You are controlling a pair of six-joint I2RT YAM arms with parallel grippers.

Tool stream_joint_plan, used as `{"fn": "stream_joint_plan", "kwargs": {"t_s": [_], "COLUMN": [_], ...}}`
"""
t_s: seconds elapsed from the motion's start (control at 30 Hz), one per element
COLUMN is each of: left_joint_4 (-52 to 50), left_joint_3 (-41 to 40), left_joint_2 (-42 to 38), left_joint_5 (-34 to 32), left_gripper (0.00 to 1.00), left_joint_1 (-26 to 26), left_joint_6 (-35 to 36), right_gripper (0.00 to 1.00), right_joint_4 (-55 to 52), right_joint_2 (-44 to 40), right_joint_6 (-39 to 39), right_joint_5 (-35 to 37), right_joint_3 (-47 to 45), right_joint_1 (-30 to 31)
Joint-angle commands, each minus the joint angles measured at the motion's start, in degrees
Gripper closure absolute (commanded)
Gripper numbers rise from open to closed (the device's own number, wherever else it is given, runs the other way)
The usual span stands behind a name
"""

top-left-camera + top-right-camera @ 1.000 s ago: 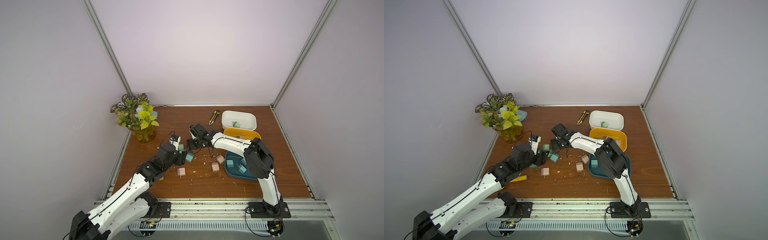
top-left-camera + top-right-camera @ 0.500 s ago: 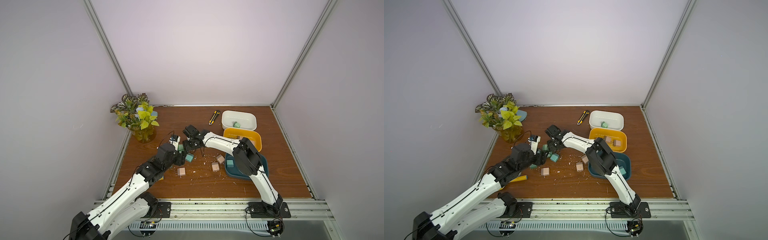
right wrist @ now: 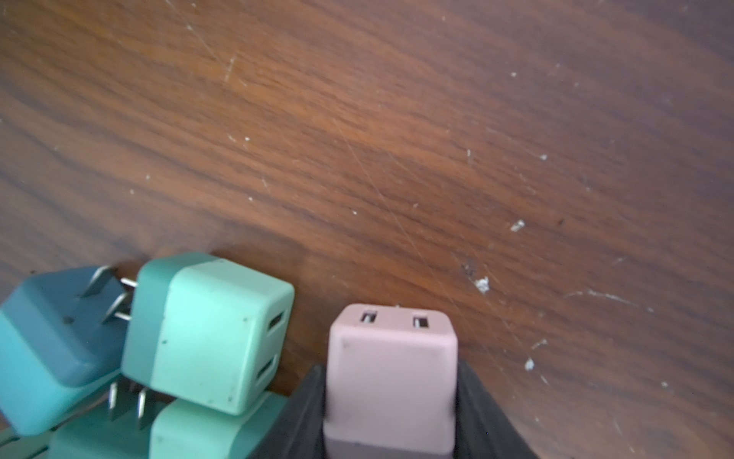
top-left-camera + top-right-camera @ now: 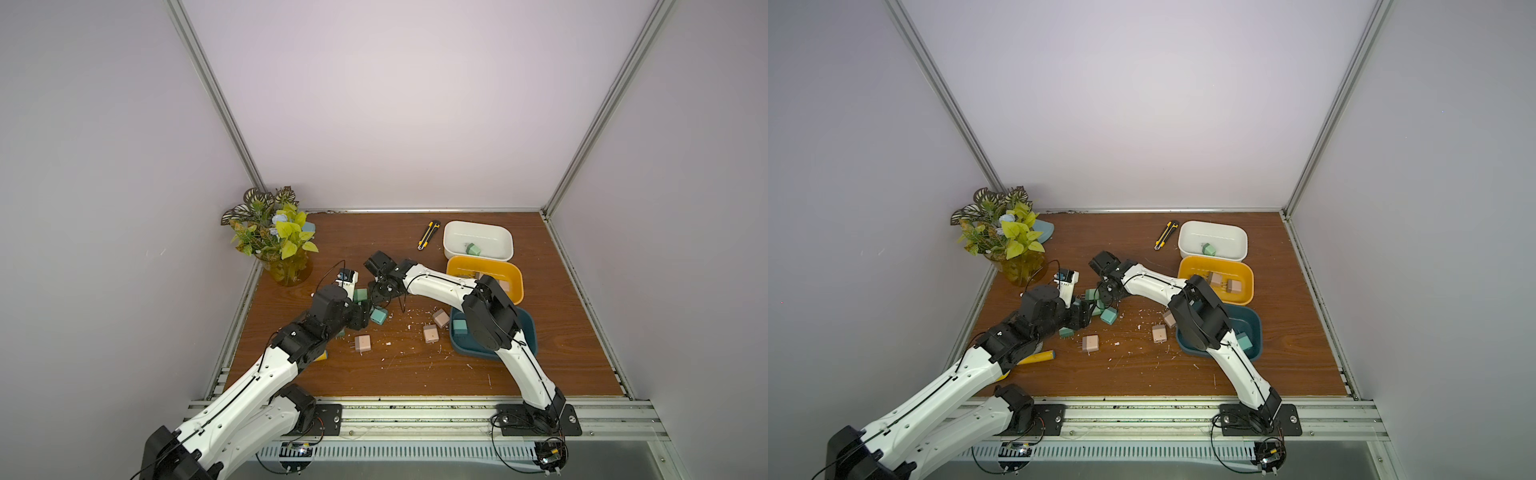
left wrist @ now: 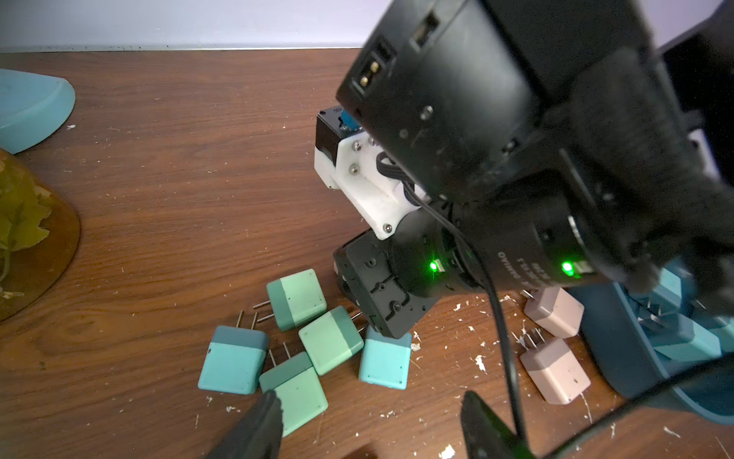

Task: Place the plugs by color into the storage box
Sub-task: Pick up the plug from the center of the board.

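In the right wrist view my right gripper (image 3: 389,371) is shut on a pale pink plug (image 3: 391,377), with a finger against each side. Mint green plugs (image 3: 214,334) and a teal plug (image 3: 51,349) crowd beside it. In a top view the right gripper (image 4: 380,291) sits low over this cluster and hides the pink plug. My left gripper (image 5: 375,413) is open just short of the cluster, one fingertip beside a mint plug (image 5: 298,391). Loose pink plugs (image 4: 363,343) (image 4: 431,333) lie nearer the front. The storage box is three bins: white (image 4: 449,243), yellow (image 4: 484,262) and dark blue (image 4: 530,332).
A yellow-black utility knife (image 4: 428,235) lies at the back beside the white bin. A potted plant (image 4: 282,249) stands in the back left corner. A yellow-handled item (image 4: 1038,356) lies under my left arm. White crumbs litter the wooden table (image 4: 415,374).
My right arm has swung left into the cluster of plugs and its jaws have shut on the pink plug. The left arm has not moved.
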Motion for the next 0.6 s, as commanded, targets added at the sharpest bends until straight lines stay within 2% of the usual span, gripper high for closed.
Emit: {"fn": "stream_joint_plan", "kwargs": {"t_s": [0.0, 0.57], "left_joint_4": [1.16, 1.59], "left_joint_3": [-0.42, -0.78], "left_joint_2": [-0.35, -0.29], "left_joint_5": [1.21, 1.47], "left_gripper": [0.28, 0.27], "left_joint_1": [0.76, 0.87], "left_joint_6": [0.13, -0.38], "right_gripper": [0.59, 0.62], "right_joint_4": [-1.10, 7.81], "right_joint_2": [-2.89, -13.86], "right_joint_6": [-0.35, 0.80], "right_joint_5": [0.89, -4.44], "right_joint_3": [0.86, -9.90], "right_joint_1": [0.42, 0.42]}}
